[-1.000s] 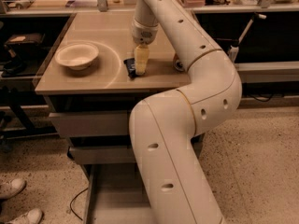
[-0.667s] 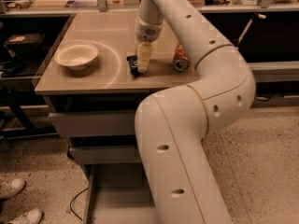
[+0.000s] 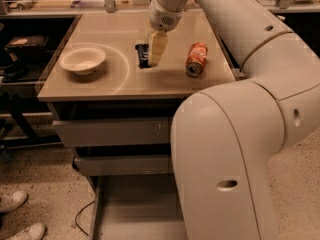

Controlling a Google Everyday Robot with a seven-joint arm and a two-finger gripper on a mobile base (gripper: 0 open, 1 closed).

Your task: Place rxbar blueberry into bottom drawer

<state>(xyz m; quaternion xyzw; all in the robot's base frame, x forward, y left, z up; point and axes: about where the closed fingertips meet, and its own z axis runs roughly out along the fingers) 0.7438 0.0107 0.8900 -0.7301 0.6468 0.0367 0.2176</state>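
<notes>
Tabletop (image 3: 100,84): rxbar blueberry (image 3: 142,55) at pincer (image 3: 153,61)

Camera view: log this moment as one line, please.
gripper: holding dark navy snack bar above tan tabletop | bottom grey drawer: open, bar not yet in | orange can: lying right of gripper

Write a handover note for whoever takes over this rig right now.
Gripper: a little above the tabletop, holding the rxbar blueberry.
Rxbar blueberry: held in the gripper above the tabletop, between the white bowl and the tipped orange soda can.
Bottom drawer: pulled open below the two shut upper drawers.
Done: drawer open, bar grasped and lifted.
Left: carry the bar down, release it in the drawer.
</notes>
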